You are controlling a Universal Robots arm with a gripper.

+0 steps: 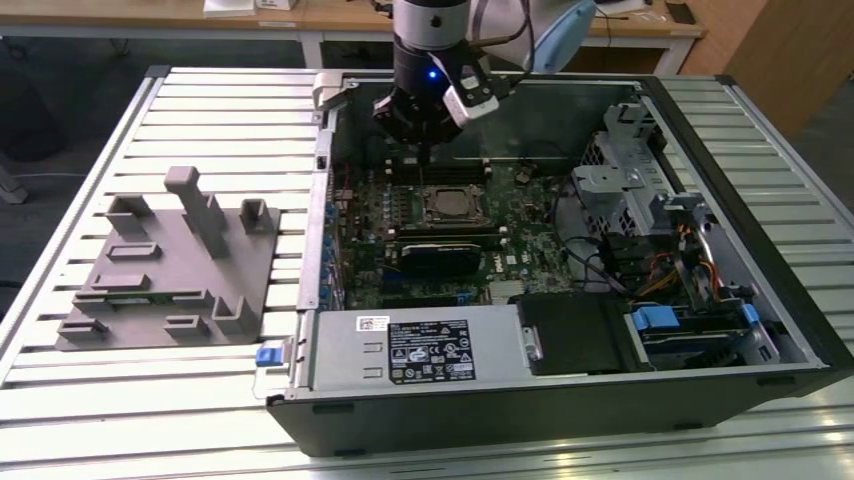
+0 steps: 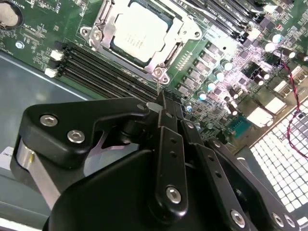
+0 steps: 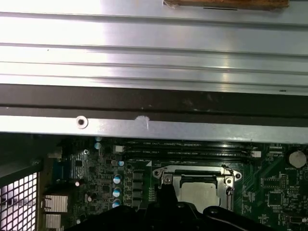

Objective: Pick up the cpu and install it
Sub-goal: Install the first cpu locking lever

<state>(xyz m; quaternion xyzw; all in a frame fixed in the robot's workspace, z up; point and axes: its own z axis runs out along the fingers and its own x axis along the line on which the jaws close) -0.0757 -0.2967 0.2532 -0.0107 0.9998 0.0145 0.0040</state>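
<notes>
Gripper [image 1: 424, 128] hangs just above the socket [image 1: 449, 205] inside the computer case [image 1: 561, 410], with its fingers pressed together and nothing between them. Inside the socket frame the cpu [image 2: 139, 34] already lies flat, so the putting-in step looks nearly done. Any next move calls for care: the case wall [image 3: 154, 126] and the memory slots [image 2: 103, 72] crowd the socket, and open room is straight above.

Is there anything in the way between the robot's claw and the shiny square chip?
Nothing visible. The cpu already lies inside the metal-framed socket on the motherboard, its pale top uncovered. The gripper hangs just beside the socket, with only open air between them in the second wrist view.
</notes>
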